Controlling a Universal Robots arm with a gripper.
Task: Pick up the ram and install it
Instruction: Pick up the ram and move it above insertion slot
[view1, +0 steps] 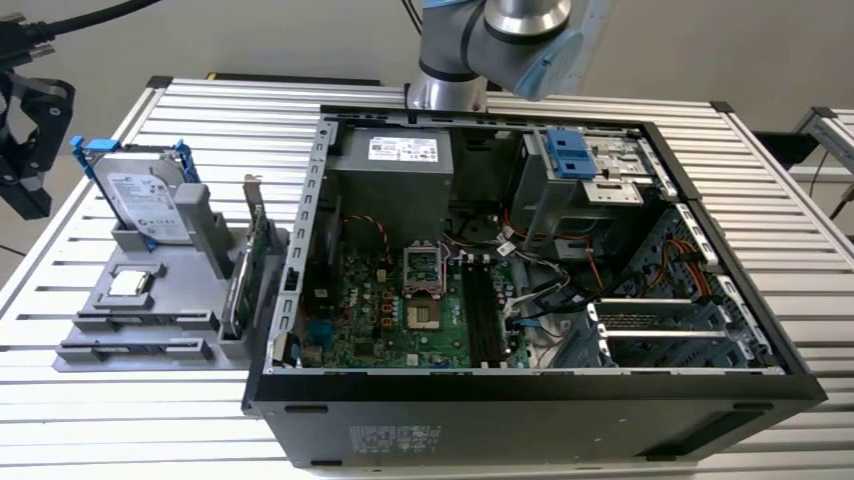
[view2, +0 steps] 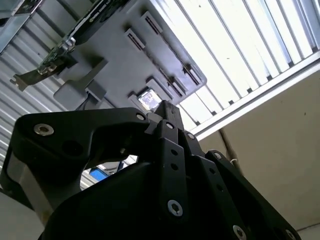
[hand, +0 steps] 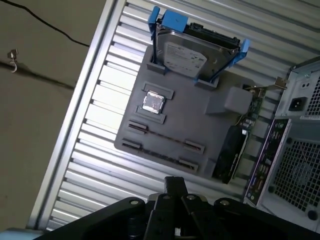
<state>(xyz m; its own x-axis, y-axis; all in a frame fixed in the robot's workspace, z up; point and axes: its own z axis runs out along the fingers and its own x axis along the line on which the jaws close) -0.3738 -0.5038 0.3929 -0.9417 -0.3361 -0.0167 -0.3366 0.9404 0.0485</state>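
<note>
Hovering pinched together and empty, the hand (hand: 172, 182) well apart from the ram (hand: 164, 138) edge-up in the grey holder (hand: 200, 122).

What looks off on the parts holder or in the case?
Nothing stands out. The ram lies straight in the gray holder; the hard drive and expansion card sit squarely in their cradles.

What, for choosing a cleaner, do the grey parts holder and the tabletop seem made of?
Grey parts holder: probably matte plastic, uniformly dull, no glare. Tabletop: likely bare aluminium, ribbed silvery slats with bright sheen.
</note>
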